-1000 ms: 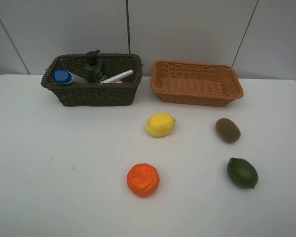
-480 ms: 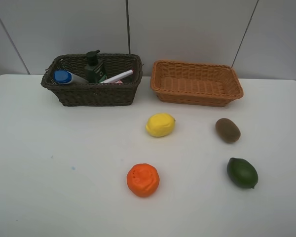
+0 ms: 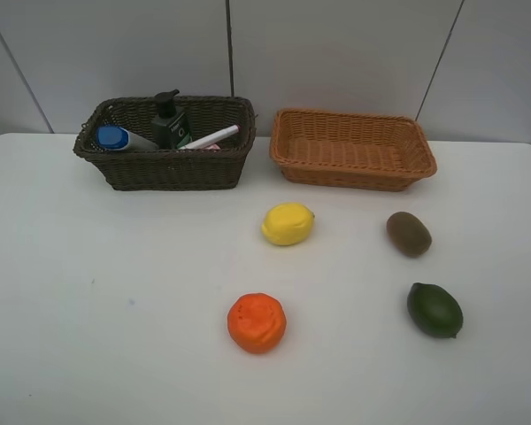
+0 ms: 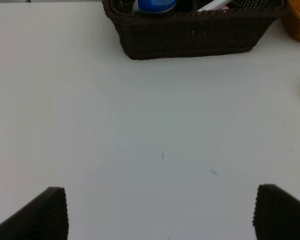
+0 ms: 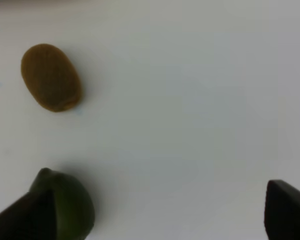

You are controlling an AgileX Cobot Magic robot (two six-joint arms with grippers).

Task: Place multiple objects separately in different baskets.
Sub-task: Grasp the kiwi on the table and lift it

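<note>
Both end effectors are spread wide and empty. The left end effector (image 4: 160, 215) is over bare worktop (image 4: 155, 125), and the right end effector (image 5: 160, 212) has the lime (image 5: 70, 200) well below it. From the orange-tan basket (image 3: 352, 174), the lemon (image 3: 288, 223) and orange (image 3: 257, 322) lie at 7 o'clock, and the kiwi (image 3: 409, 234) and lime at 5 o'clock. We judge the fruit light, firm and prone to rolling, so we'd grip each across its short axis. Nothing blocks the way. The dark basket (image 3: 173, 168), at 9 o'clock, holds bottles (image 3: 170, 122) and a marker (image 3: 211, 137).
</note>
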